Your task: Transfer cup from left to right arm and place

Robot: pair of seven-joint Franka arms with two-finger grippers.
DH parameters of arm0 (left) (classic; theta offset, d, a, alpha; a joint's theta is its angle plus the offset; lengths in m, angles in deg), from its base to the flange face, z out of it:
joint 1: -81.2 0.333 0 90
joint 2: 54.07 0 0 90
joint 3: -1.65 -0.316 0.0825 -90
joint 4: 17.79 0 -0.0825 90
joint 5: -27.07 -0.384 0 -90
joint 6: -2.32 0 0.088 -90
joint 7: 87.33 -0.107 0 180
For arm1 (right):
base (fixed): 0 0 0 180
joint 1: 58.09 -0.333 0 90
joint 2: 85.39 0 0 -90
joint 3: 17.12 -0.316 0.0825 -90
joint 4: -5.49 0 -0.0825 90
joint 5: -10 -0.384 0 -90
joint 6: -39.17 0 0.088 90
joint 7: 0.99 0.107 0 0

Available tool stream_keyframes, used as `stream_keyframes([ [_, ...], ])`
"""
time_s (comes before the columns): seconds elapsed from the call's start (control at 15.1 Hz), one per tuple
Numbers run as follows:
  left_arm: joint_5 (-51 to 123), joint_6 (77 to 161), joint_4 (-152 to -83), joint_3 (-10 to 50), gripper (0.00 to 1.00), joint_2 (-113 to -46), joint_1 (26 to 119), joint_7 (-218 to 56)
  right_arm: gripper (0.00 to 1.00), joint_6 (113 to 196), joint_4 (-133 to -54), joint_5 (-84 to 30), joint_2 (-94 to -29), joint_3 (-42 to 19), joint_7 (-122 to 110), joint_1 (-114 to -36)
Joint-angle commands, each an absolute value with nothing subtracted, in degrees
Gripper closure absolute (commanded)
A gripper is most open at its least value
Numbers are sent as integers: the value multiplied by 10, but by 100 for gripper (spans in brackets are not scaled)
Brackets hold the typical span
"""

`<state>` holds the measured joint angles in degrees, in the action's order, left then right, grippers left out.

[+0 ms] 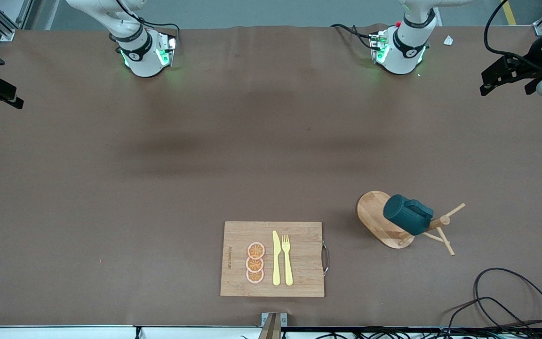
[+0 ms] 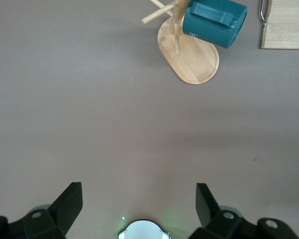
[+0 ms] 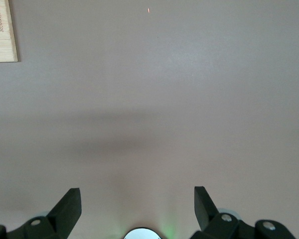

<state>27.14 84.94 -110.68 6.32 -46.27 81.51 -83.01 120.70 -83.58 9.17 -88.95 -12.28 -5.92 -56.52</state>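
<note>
- While both arms are held high above the bare brown table (image 1: 111, 197), no step of the hand-over is yet begun; the widest thing in view, the table's cloth, is seen spread from the robots' bases down to the front camera's edge.
- A wooden cutting board (image 1: 299, 282) is laid near the front camera, and on it are set three orange slices (image 1: 255, 262), a yellow knife (image 1: 276, 259) and a yellow fork (image 1: 287, 259).
- A wooden peg rack (image 1: 374, 219) is stood toward the left arm's end of the table, beside the board.
- The cup (image 1: 407, 214), dark teal and ribbed, is hung tilted on a peg of that rack, its handle turned upward and its closed bottom toward the rack's base.
- It is judged that the rack could be dragged or tipped if the cup is pulled sideways rather than slid off along the peg, since the rack is light and not fastened.
- A slip at the exchange is also to be feared, should the ribbed wall be pinched off-centre or let go before the second grip is firm.
- The left gripper (image 2: 138, 201) is shown spread wide and empty, with the cup and rack well apart from it.
- The right gripper (image 3: 137, 201) is likewise spread wide, nothing held or touched, over bare cloth; that arm is kept waiting.
</note>
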Motion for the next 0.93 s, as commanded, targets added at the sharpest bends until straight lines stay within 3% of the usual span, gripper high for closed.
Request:
stream_keyframes([
  [0.0,277,836,-1096,66,0,-465,817,-840,0,1208,-845,88,-901,-129,-64,-556],
  [0.86,278,838,-1091,65,0,-468,818,-840,0,1207,-845,88,-901,-128,-64,-555],
])
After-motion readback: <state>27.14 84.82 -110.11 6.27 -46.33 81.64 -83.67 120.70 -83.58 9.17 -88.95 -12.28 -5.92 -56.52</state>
